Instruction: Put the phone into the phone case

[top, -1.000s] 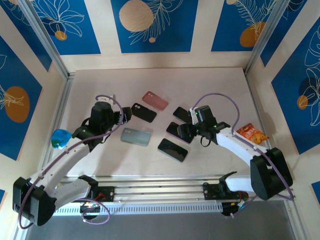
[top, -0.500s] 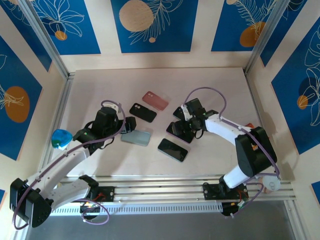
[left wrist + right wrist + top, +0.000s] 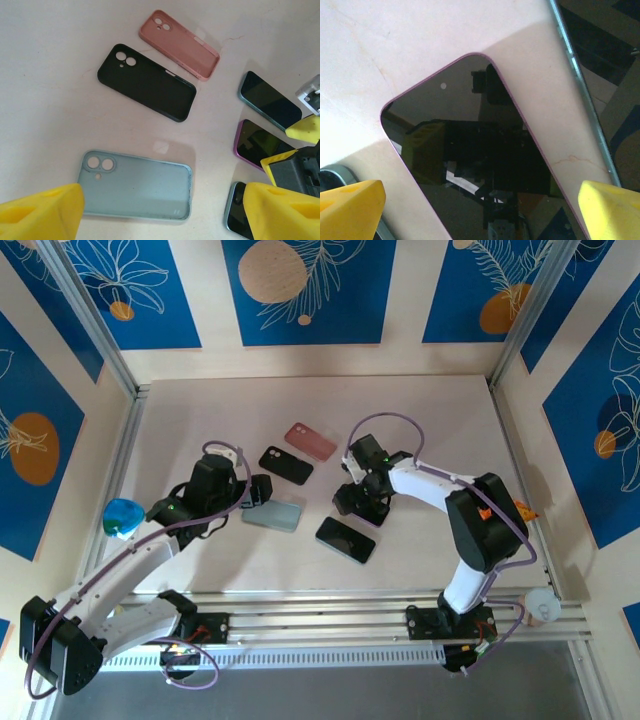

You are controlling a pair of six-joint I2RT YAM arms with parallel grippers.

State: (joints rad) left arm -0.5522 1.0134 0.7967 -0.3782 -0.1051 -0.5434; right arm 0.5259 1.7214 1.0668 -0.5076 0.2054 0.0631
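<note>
1. Pickup looks to be the step in hand: no phone or case is held.
2. At left, the left gripper [image 3: 257, 490] hovers wide open and empty high above the table near the blue case [image 3: 272, 515]; the black case [image 3: 286, 465] and pink case [image 3: 311, 441] lie beyond.
3. Right of them, the purple phone [image 3: 348, 506] lies flat, screen up, apart from every case; a second phone [image 3: 345, 539] lies nearer the bases.
4. The right gripper [image 3: 362, 488] hangs low over the purple phone, spread fully, empty. Next it should straddle the phone's edges, close, and carry it left to a case.
5. The left wrist view shows the cases' hollows apparently facing up, plus a teal phone [image 3: 270, 99]; the right wrist view shows the purple rim running between the pads [image 3: 350, 210].
</note>
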